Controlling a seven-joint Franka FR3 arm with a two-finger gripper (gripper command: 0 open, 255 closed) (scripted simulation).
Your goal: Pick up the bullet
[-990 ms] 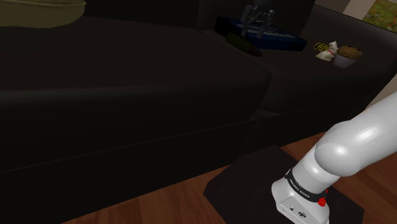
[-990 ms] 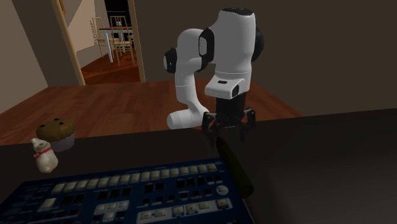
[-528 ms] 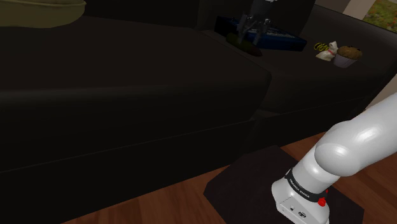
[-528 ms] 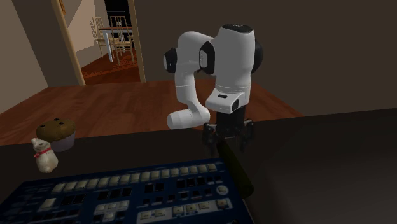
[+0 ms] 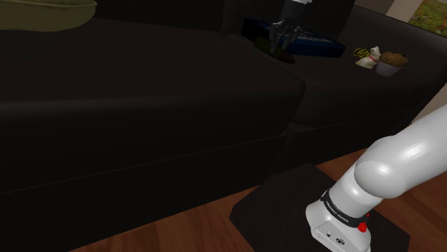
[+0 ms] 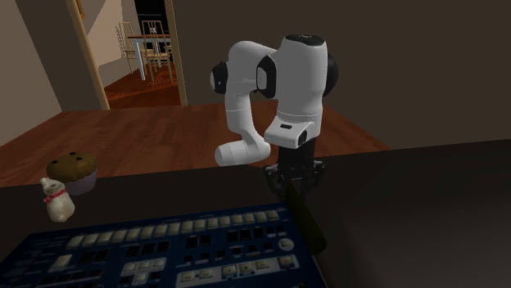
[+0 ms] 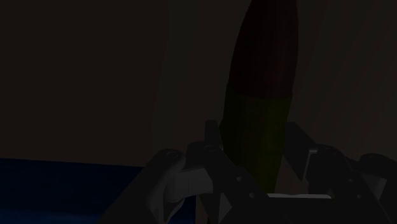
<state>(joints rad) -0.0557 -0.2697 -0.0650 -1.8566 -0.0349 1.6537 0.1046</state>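
On the dark surface, shoulder view: my gripper (image 5: 282, 41) sits low over the bullet (image 5: 289, 59), which lies just beside a blue keypad panel (image 5: 319, 46); a muffin (image 5: 392, 60) stands well apart

Second exterior view: gripper (image 6: 293, 185) is down at the bullet's (image 6: 308, 222) far end, lower than half a second ago, when it hung above

Wrist view: bullet (image 7: 261, 83), dark tip and olive base, lies between my fingers (image 7: 213, 137), which stand apart on either side; I cannot confirm contact

Status, as I judge it: approach done, closing and lifting left
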